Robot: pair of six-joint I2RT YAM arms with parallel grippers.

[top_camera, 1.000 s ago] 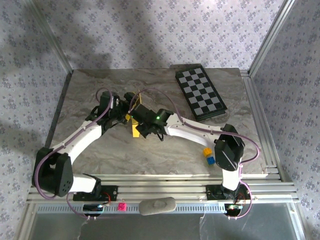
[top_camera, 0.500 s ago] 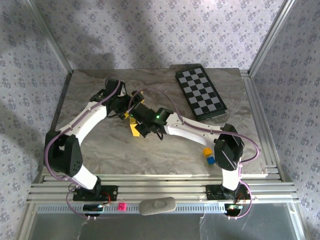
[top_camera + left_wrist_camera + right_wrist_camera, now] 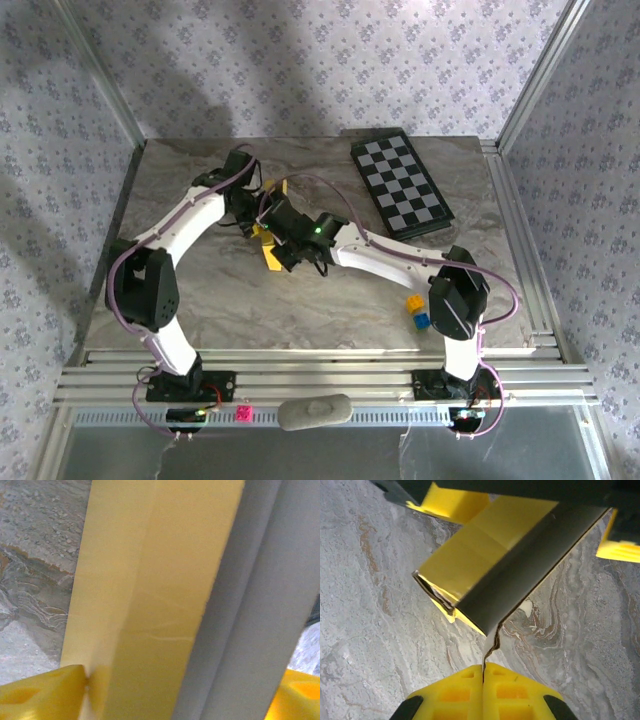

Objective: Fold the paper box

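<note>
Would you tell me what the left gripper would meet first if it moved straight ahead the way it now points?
The thin yellow cardboard paper box: its panel stands directly ahead of the left gripper, between its jaws and seemingly very close, though depth is unclear.

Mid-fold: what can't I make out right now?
- Top external: right arm covers most of the paper box; flap state hidden.
- Left wrist: box too close, blurred; left gripper cut off by bottom edge, grip unclear.
- Right wrist: box's far end hidden under dark part at top.
</note>
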